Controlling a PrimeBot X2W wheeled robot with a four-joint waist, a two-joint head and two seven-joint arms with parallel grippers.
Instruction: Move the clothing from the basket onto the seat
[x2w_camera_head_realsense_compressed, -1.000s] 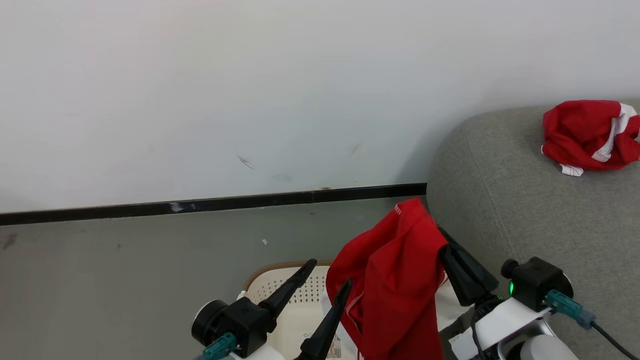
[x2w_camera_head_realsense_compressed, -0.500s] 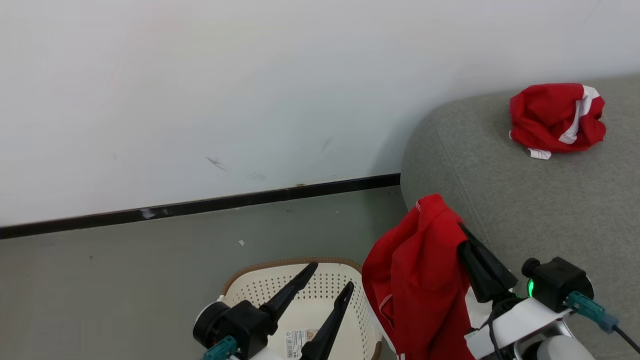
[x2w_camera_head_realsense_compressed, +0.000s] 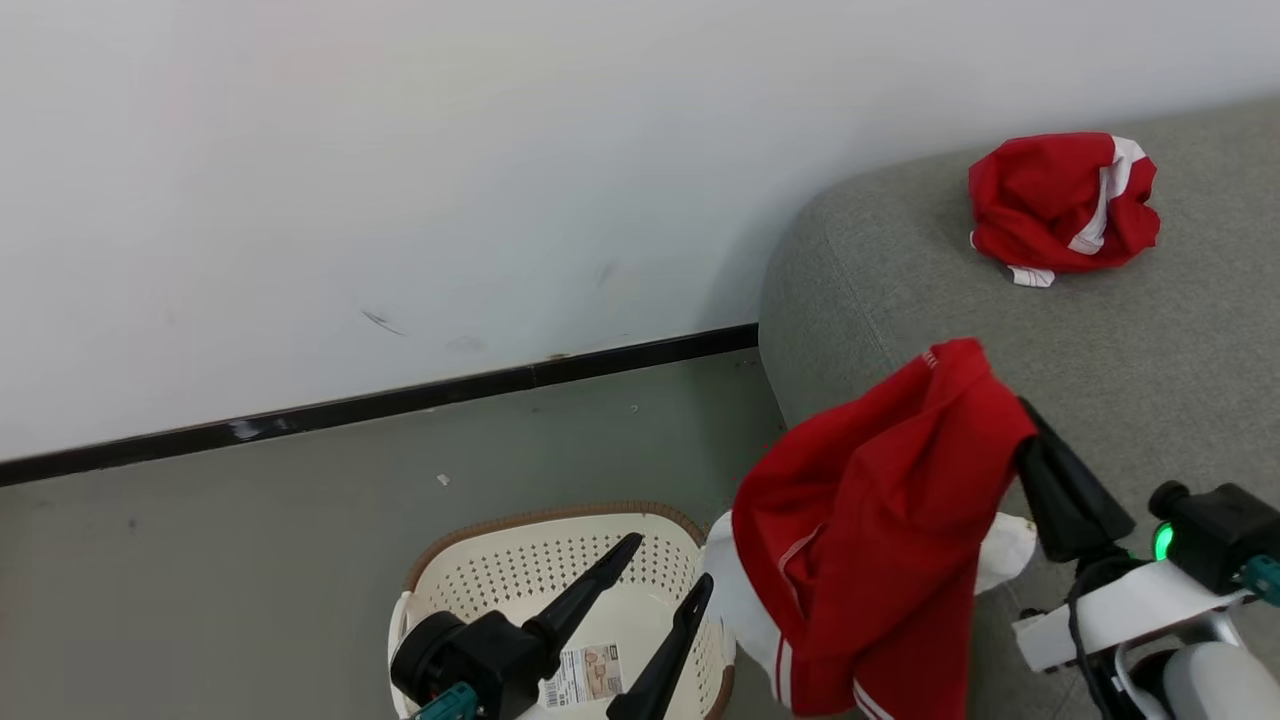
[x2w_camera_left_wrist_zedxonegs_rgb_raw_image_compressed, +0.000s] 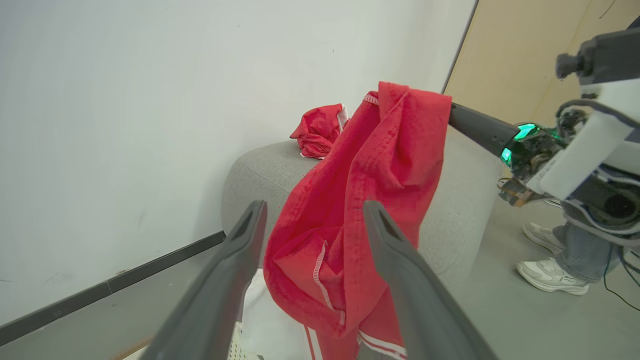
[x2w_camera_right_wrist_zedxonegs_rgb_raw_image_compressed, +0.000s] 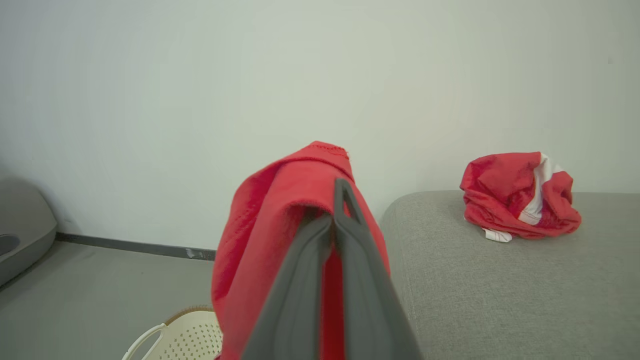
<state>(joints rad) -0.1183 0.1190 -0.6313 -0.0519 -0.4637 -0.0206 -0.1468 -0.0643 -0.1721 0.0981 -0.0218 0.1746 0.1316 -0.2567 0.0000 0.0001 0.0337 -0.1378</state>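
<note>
A red garment (x2w_camera_head_realsense_compressed: 880, 530) with white striped trim hangs in the air from my right gripper (x2w_camera_head_realsense_compressed: 1020, 410), which is shut on its top fold, beside the left end of the grey seat (x2w_camera_head_realsense_compressed: 1150, 360). The same piece of clothing (x2w_camera_right_wrist_zedxonegs_rgb_raw_image_compressed: 270, 235) drapes over my pinched right fingers (x2w_camera_right_wrist_zedxonegs_rgb_raw_image_compressed: 345, 235). A second red-and-white garment (x2w_camera_head_realsense_compressed: 1062, 203) lies crumpled on the seat near the wall. The cream basket (x2w_camera_head_realsense_compressed: 470, 580) stands on the floor at the bottom, with a label sticker inside. My left gripper (x2w_camera_head_realsense_compressed: 670, 565) hovers open over it, nothing between its fingers (x2w_camera_left_wrist_zedxonegs_rgb_raw_image_compressed: 240, 250).
A white wall with a black baseboard (x2w_camera_head_realsense_compressed: 380, 405) runs behind the grey floor. A person's feet in white shoes (x2w_camera_left_wrist_zedxonegs_rgb_raw_image_compressed: 550, 275) stand to the right in the left wrist view. A grey rounded object (x2w_camera_right_wrist_zedxonegs_rgb_raw_image_compressed: 22, 225) sits at the left in the right wrist view.
My right gripper has carried the hanging garment right, out from over the basket toward the seat. The head view has shifted, so more of the basket and seat shows. My left gripper stays open.
</note>
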